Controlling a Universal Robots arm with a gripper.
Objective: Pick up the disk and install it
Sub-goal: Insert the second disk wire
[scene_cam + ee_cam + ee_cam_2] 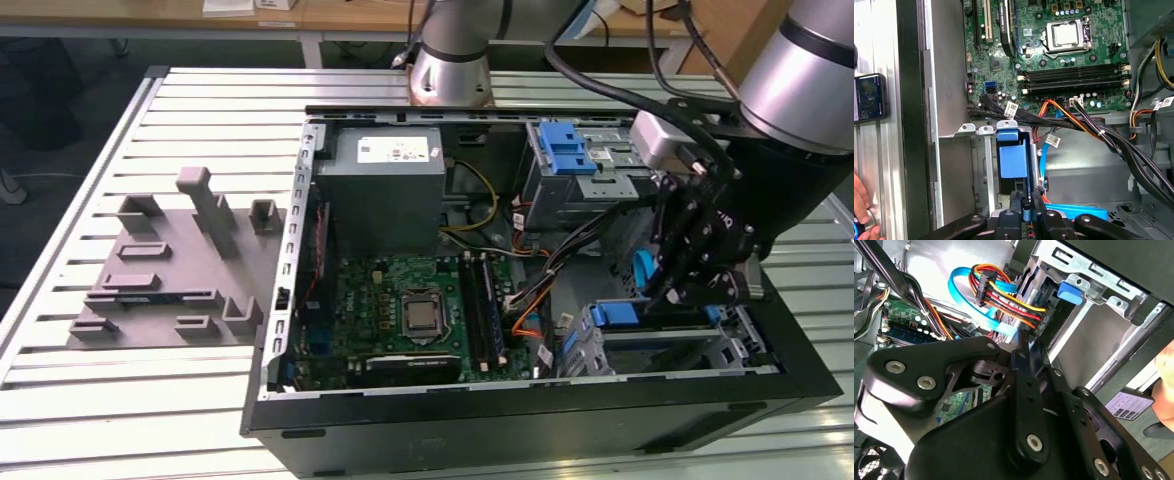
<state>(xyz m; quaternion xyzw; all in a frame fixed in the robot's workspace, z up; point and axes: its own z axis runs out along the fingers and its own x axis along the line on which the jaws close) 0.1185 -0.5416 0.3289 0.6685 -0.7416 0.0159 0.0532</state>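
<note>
The gripper (1025,207) is lowered inside the open case (534,420), at the drive cage (694,345) in the corner of the case nearest the exterior view's right. In the first wrist view its two black fingers (1015,200) are drawn close together, pinched on a thin blue edge directly below the blue latch (1013,157) of the cage; that edge is judged to be the carrier of the disk (1025,214), though the silver body is hidden and this cannot be confirmed. By that reading the disk sits at the fingertips, already within the cage mouth, its long axis running down into the bay along the line of the fingers.

The cage's metal rails (988,165) are seen tight on one side of the latch. On the other side a light-blue cable (1043,162) and a bundle of coloured power leads (1004,297) hang close by, leaving little room. The motherboard (400,310) lies beyond the cage toward the middle of the case. Outside the case wall, a hand (861,205) rests on the table (80,400), near a phone (869,97).
</note>
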